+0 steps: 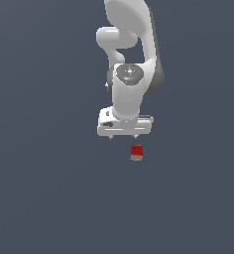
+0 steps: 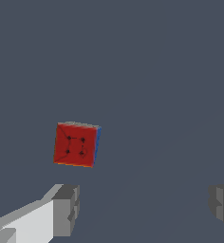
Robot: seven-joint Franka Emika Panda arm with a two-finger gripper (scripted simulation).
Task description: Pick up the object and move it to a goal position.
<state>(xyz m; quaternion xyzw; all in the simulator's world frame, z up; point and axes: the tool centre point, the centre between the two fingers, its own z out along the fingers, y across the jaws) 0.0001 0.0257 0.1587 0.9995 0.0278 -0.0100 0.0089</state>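
Cube [image 1: 136,152], red face up, lies on the worktop [image 1: 49,198] just beside your spread, empty end effector [image 1: 123,137], so you are in the approach and should next centre over it, then descend.

- One robot arm [image 1: 131,49], white, seen in the exterior view.
- One claw [image 1: 123,136], with two fingers [image 2: 66,209] visible in the wrist view, set wide apart.
- One small cube [image 1: 136,152], red-faced with a blue side [image 2: 76,144].
- One plain grey desk [image 1: 39,198].
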